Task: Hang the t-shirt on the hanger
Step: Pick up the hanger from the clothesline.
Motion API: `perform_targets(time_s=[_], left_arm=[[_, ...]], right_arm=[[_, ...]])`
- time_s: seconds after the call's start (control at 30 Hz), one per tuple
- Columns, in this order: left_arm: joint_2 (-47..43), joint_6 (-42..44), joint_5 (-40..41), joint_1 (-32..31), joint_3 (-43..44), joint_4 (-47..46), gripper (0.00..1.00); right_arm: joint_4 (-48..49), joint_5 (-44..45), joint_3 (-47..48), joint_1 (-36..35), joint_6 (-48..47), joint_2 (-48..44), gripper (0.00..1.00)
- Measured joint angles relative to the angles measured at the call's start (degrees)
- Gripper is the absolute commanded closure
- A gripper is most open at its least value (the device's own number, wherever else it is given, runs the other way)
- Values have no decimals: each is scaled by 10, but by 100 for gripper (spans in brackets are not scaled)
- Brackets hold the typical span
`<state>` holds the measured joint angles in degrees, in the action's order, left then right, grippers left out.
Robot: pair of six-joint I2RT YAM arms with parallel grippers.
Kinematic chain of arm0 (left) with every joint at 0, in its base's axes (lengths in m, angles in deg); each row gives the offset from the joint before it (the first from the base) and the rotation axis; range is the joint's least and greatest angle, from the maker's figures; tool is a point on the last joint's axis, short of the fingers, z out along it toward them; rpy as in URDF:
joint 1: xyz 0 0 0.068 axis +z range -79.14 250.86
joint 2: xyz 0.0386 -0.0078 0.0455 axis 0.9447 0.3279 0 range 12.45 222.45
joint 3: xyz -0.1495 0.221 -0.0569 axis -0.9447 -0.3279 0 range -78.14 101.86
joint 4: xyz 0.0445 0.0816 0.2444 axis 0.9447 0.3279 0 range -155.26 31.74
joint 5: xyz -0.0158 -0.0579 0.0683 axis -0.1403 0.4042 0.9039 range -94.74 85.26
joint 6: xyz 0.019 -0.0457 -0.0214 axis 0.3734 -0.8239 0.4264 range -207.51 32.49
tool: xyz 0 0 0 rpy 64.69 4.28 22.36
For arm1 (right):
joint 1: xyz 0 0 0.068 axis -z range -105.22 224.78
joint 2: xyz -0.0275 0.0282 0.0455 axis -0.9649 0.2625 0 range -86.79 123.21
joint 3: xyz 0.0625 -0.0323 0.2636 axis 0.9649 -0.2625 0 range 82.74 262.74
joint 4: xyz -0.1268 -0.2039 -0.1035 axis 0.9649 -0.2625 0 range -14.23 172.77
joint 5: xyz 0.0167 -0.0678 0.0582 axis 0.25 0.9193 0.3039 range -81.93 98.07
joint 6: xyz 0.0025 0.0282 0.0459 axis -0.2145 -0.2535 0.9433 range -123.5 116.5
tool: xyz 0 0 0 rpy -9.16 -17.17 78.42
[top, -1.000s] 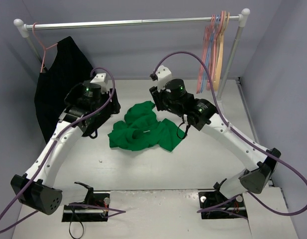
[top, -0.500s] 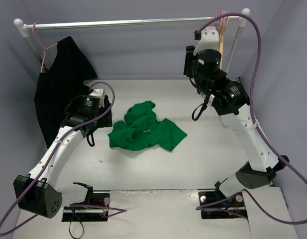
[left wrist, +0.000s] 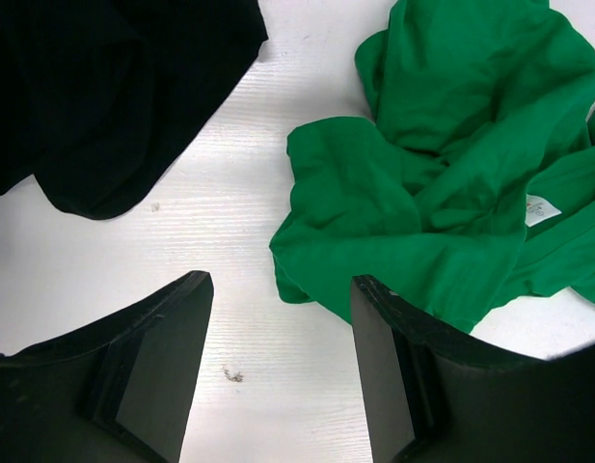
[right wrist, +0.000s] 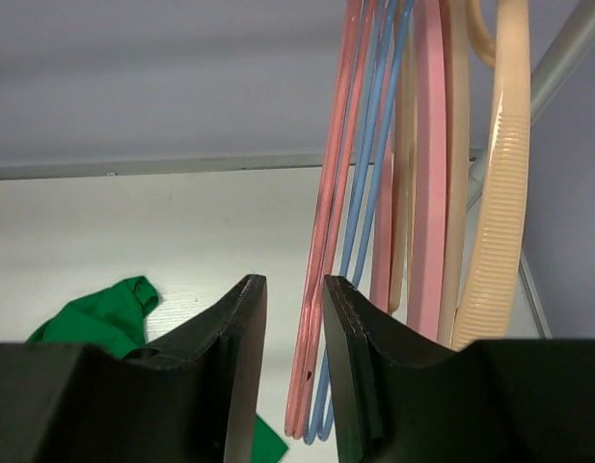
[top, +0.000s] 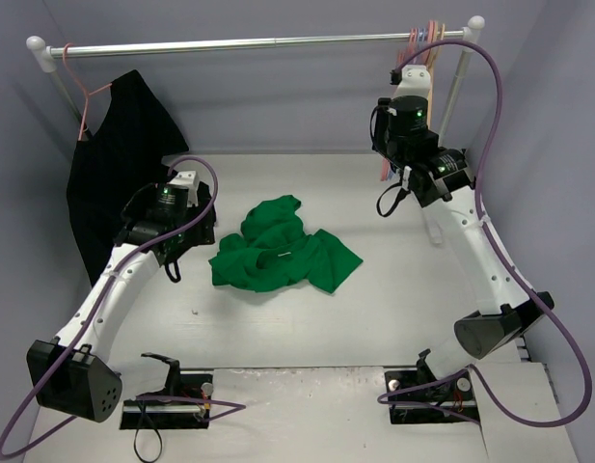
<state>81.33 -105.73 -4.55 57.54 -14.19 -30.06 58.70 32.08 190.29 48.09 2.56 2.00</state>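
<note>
The bright green t-shirt [top: 283, 249] lies crumpled on the table's middle, its white neck label [left wrist: 536, 209] showing. My left gripper [left wrist: 278, 285] is open and empty, hovering just left of the shirt's near edge [left wrist: 374, 241]. My right gripper [right wrist: 287, 289] is open and raised at the back right, facing the bunch of hangers on the rail. The thin salmon-pink hanger [right wrist: 321, 251] shows in the gap between the jaws, not gripped. I cannot tell whether it lies between the fingertips or just beyond them.
Light blue [right wrist: 366, 193], thicker pink [right wrist: 427, 193] and tan ribbed [right wrist: 495, 222] hangers hang beside the salmon one. A black garment [top: 119, 164] hangs at the rail's [top: 249, 43] left end and reaches the table [left wrist: 104, 87]. The rail's right post [top: 449, 106] stands behind my right arm.
My right arm rose from over the t-shirt to the hangers at the back right. My left arm drew slightly back to the left. The t-shirt has not moved.
</note>
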Motion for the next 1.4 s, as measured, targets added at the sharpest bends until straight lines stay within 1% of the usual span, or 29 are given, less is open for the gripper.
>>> perform_targets(time_s=[0.37,1.4], left_arm=[[2,0,-11,0,0,0,42],[4,0,-19,3,0,0,41]], right_arm=[[31,-26,-40,19,23,0,69],[67,-44,-59,50,44,6,70]])
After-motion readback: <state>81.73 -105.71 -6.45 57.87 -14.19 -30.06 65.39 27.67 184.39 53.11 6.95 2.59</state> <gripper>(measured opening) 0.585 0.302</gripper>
